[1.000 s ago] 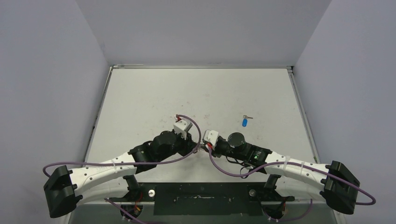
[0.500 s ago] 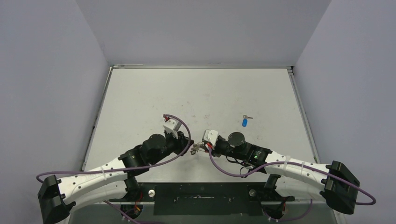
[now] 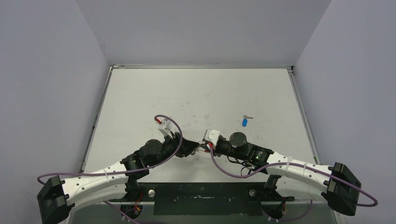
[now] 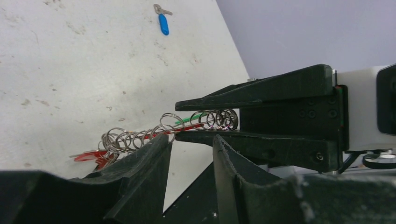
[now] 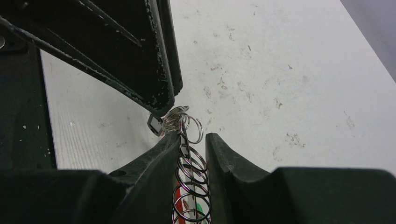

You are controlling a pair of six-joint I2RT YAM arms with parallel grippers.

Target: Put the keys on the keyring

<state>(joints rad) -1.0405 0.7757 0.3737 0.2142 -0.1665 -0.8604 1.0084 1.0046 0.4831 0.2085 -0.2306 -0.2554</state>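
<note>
keyring: thin silver coil, pulled out long, hangs in the air between the two claws, over the near middle of the surface
right claw: pinches one end of the keyring, loops stacked between its two fingers, fingers close together
left claw: at the other end of the keyring, fingers spread with a clear gap and nothing in that gap; the coil runs past one fingertip, can't tell if it touches
claws: tips face each other, very near, only the keyring's length between them
green key: only a thin green sliver shows, inside the keyring's loops next to the right claw's fingers; blade not visible
red part: at the keyring's end away from the right claw, up in the air; can't tell if it is a key head or part of the wire
blue key: lies flat on the surface, well apart from the keyring, farther back and on the right claw's side, blue head nearer the arms, blade pointing right; not touched by either claw
surface: white, scuffed, small dark specks around the keyring
</note>
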